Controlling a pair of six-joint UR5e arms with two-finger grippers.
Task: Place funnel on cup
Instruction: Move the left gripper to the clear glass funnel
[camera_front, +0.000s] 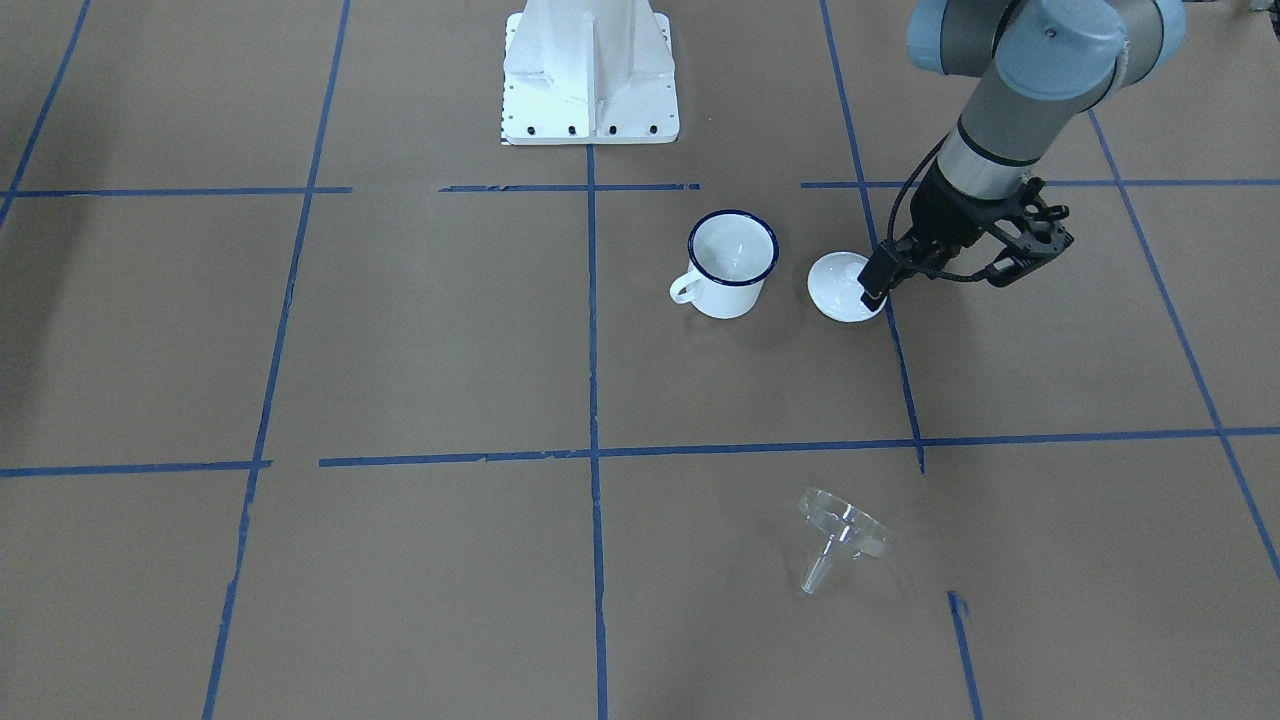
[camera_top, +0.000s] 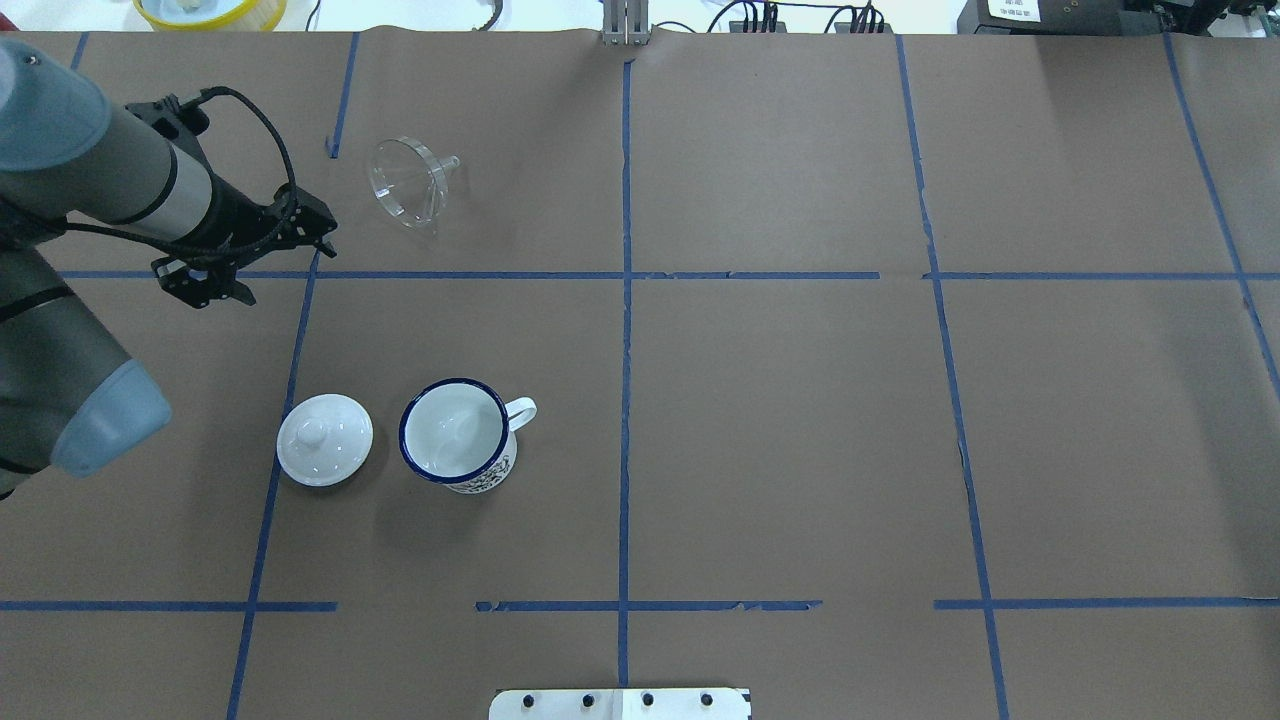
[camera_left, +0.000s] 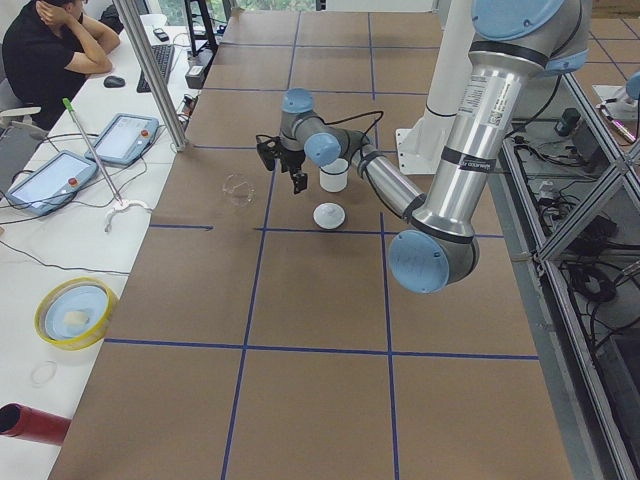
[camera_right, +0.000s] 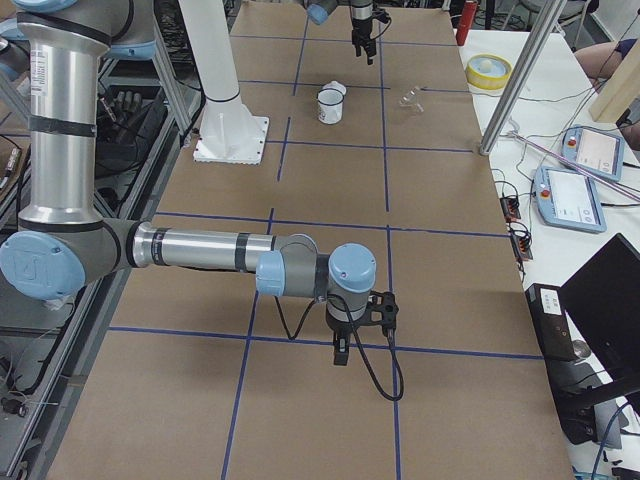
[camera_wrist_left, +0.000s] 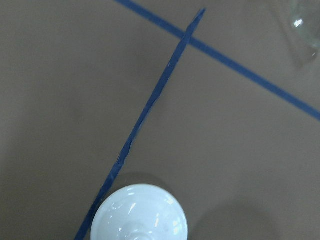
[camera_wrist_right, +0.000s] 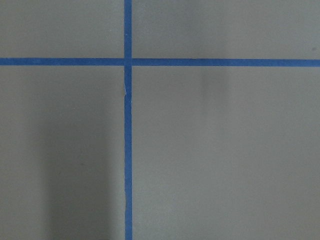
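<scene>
- Counter is wearing blue tape lines.
- Left claw is hanging near the lid, holding nothing; it is wide open.
- Right claw is hanging far away; it is wide open.
- Cup is standing upright, just beside the lid.
- Funnel is lying on its side, well apart from the cup.

A clear, glossy funnel lies on matt brown paper. The white enamel mug and domed lid shine smooth.
</scene>
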